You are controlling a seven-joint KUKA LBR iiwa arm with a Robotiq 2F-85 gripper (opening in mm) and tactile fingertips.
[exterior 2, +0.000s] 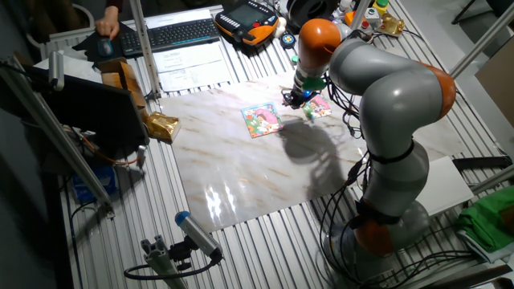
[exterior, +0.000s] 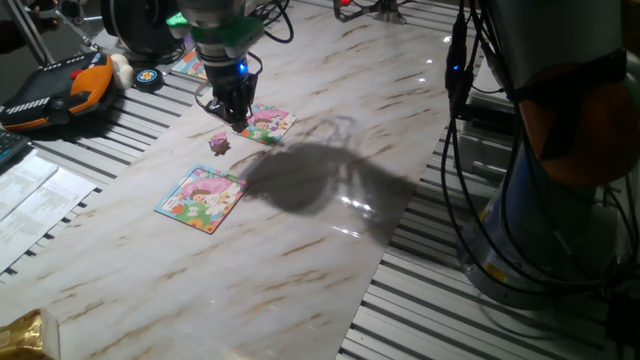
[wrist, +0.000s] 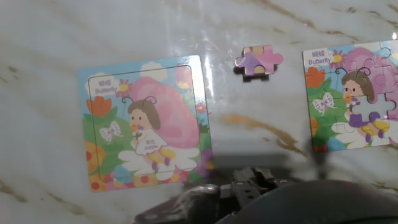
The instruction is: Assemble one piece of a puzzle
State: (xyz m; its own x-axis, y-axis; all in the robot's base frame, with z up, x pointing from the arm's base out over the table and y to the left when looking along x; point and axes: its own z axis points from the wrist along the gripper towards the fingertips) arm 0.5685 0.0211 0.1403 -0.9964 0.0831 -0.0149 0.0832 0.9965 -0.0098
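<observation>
The small purplish-pink piece (exterior: 220, 144) lies flat on the marble table. In the hand view, the piece (wrist: 259, 61) is at the top middle. The pink, white and green puzzle (exterior: 268, 124) lies just right of it and shows at the right edge of the hand view (wrist: 354, 96), its cut lines visible. My gripper (exterior: 233, 117) hangs low over the table between the piece and the puzzle. Its fingers look closed together and hold nothing. In the hand view, the gripper (wrist: 252, 182) is a dark blur at the bottom edge.
A blue-edged puzzle with a pink figure (exterior: 203, 197) (wrist: 143, 124) lies nearer the front. A blue-green puzzle (exterior: 188, 65), a tape roll (exterior: 148, 76) and an orange-black pendant (exterior: 60, 90) sit at the back left. Slatted metal surrounds the marble top (exterior: 330, 250).
</observation>
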